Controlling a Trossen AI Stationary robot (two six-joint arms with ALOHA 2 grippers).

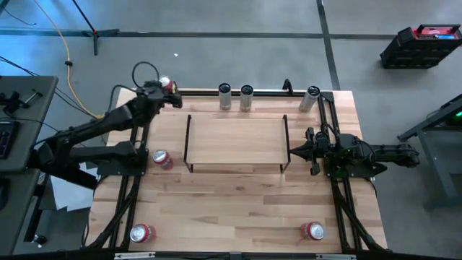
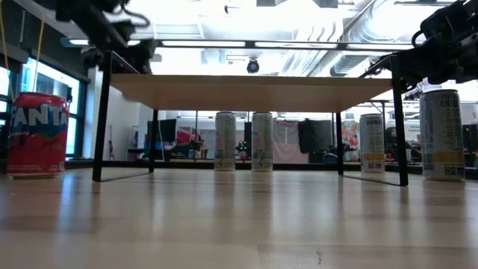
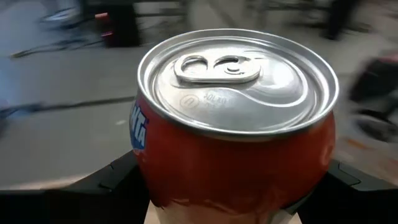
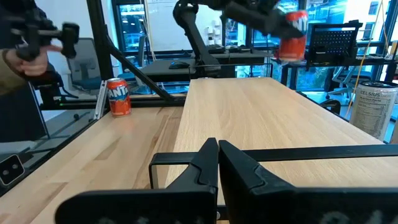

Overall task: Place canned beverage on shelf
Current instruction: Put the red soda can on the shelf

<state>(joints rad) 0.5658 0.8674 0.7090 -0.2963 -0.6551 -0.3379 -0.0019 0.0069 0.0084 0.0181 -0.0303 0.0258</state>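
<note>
Grey concrete floor all around, and in the middle of it the light wooden table [image 1: 238, 195], seen from straight above. Count the cans with me: four red ones and four slim silver ones, eight in all.

Starting on the left: the left arm reaches up toward eleven o'clock of the table, and the left gripper [image 1: 164, 89] has its fingers clamped on a red Fanta can [image 1: 167, 84], carried up off the wood near the back edge. The left wrist view fills with that can [image 3: 236, 124], silver top and pull tab facing the camera, dark fingers [image 3: 118, 177] pressing each side. Just below, at about nine o'clock, a second red can [image 1: 161, 159] stands beside the shelf's left end; it shows in the low view too [image 2: 36, 134]. A third red can [image 1: 141, 233] sits down at seven o'clock.

Centre now: the shelf [image 1: 237, 141], one light board on a black wire frame, its top bare. Behind it at twelve o'clock two silver cans, one [image 1: 225, 94] and its neighbour [image 1: 247, 96], stand close together.

Moving right: the third silver can [image 1: 311, 97] at one o'clock, and the fourth under the right arm. At three o'clock the right gripper [image 1: 294, 152] waits just off the shelf's right end, fingers pressed fully together, holding nothing. Last, the fourth red can [image 1: 313, 231] at five o'clock.
</note>
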